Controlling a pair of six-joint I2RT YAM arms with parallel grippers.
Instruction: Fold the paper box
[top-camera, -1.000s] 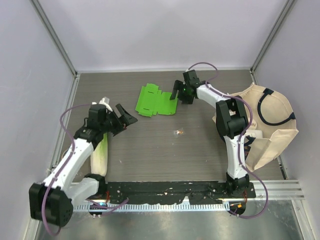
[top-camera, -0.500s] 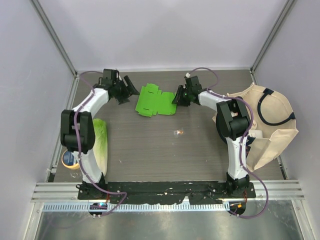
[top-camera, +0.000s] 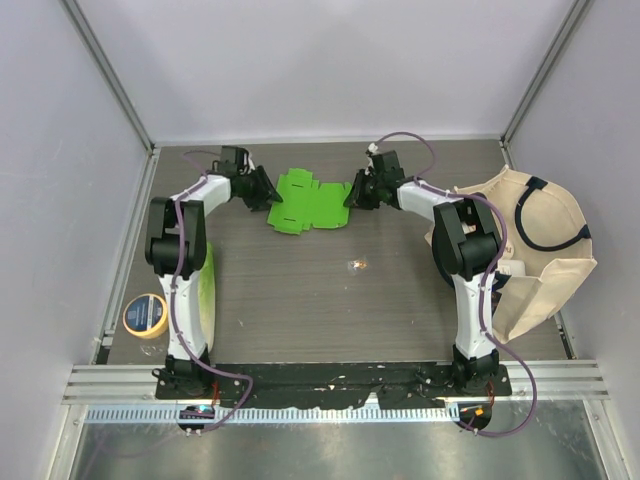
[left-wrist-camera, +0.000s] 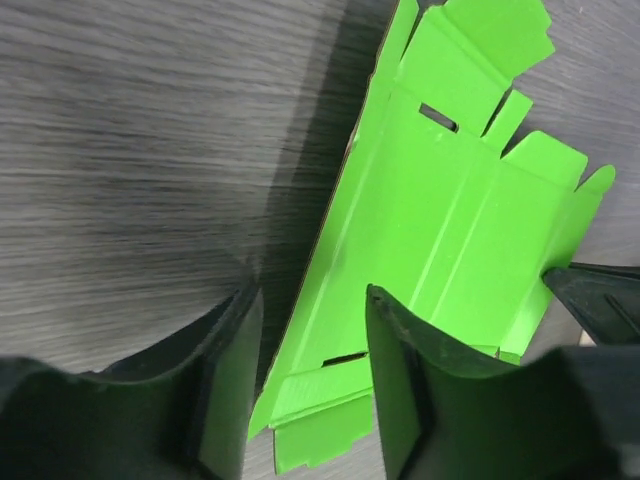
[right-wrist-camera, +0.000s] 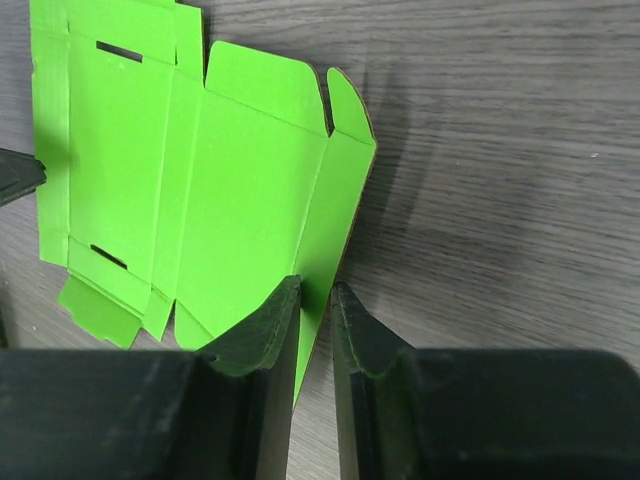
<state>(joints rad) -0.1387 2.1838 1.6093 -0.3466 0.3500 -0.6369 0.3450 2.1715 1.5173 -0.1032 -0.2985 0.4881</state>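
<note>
Box: paper box lies flat, far centre of table.
Change: left gripper has swung in from near left; now spread astride box's left edge.
Right: right gripper is astride right flap.
Meaning: I judge both sides set, folding can start.

Bright green paper box on grey wood-grain table.
</note>
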